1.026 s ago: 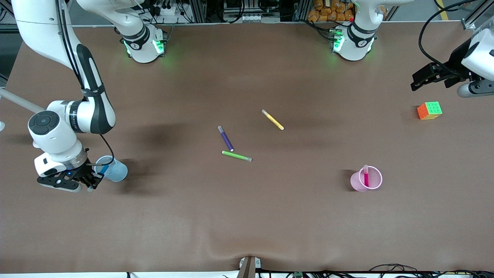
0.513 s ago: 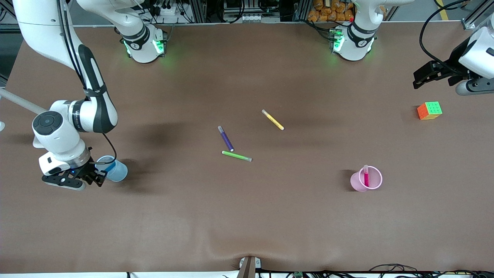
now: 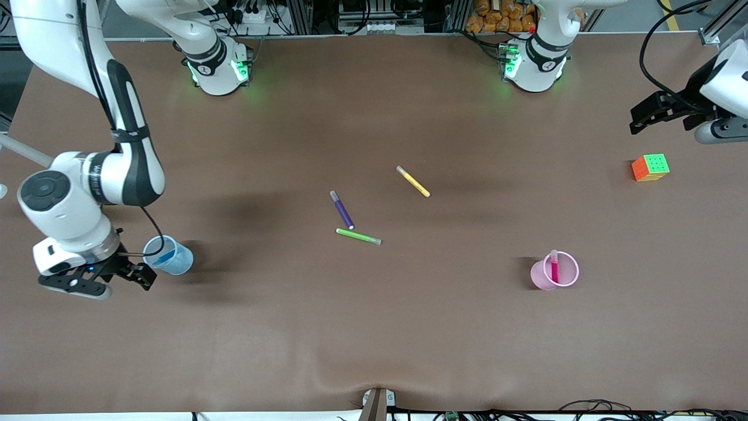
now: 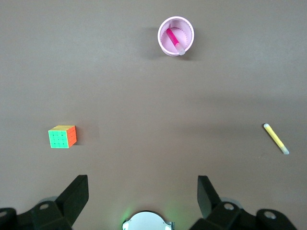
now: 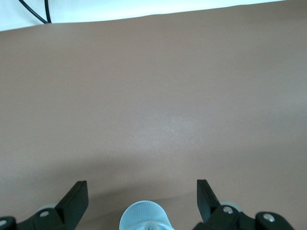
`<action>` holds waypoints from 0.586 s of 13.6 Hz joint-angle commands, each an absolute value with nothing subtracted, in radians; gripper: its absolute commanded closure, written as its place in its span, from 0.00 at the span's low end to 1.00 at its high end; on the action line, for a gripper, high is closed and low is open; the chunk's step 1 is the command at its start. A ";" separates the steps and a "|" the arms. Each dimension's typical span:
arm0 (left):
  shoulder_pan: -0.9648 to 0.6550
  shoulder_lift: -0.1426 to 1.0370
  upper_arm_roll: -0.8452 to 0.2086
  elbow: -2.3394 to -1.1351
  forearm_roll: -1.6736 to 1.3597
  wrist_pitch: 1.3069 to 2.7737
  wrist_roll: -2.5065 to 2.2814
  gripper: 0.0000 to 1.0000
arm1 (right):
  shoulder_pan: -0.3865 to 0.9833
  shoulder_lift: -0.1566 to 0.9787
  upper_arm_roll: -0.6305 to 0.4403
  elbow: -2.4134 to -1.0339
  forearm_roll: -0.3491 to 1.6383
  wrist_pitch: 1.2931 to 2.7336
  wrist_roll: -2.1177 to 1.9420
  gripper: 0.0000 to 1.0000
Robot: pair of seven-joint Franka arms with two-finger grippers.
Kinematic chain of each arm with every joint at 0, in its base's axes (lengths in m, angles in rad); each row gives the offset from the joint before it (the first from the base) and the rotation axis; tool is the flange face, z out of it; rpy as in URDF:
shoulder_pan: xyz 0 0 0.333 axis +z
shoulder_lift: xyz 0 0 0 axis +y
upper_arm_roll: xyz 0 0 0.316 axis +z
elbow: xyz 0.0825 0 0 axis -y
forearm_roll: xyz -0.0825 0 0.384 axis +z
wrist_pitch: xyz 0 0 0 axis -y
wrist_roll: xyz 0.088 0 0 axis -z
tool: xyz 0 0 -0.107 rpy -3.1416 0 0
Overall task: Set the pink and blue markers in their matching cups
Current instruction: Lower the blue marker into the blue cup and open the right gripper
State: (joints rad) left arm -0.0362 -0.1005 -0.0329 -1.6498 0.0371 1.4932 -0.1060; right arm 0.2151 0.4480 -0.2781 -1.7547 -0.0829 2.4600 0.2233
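Observation:
The light blue cup [image 3: 169, 257] stands toward the right arm's end of the table with the blue marker [image 3: 166, 256] leaning inside it. My right gripper [image 3: 142, 276] is open and empty, just beside that cup. In the right wrist view the cup [image 5: 146, 217] shows between the spread fingers [image 5: 76, 197]. The pink cup [image 3: 555, 271] holds the pink marker [image 3: 554, 268], cap end up; both show in the left wrist view, cup [image 4: 187, 40] and marker [image 4: 171, 37]. My left gripper [image 3: 640, 117] is open and empty, waiting in the air over the left arm's end of the table.
A purple pen [image 3: 342, 209], a green pen [image 3: 358, 236] and a yellow pen [image 3: 413, 181] lie mid-table. A colour cube [image 3: 650, 167] sits under the left gripper's side, also in the left wrist view [image 4: 62, 137].
My right gripper has let the blue marker drop into the blue cup, opened, and drawn away from the cup toward the right arm's end. The left gripper drifted slightly.

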 commanded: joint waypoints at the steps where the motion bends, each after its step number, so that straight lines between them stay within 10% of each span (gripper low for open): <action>1: -0.029 -0.121 -0.035 -1.651 0.041 1.485 -0.083 0.00 | 0.212 0.445 -0.261 -1.668 -0.068 2.320 0.227 0.00; 8: -0.031 -0.124 -0.041 -1.644 0.041 1.479 -0.083 0.00 | 0.212 0.480 -0.259 -1.393 0.109 1.966 0.204 0.00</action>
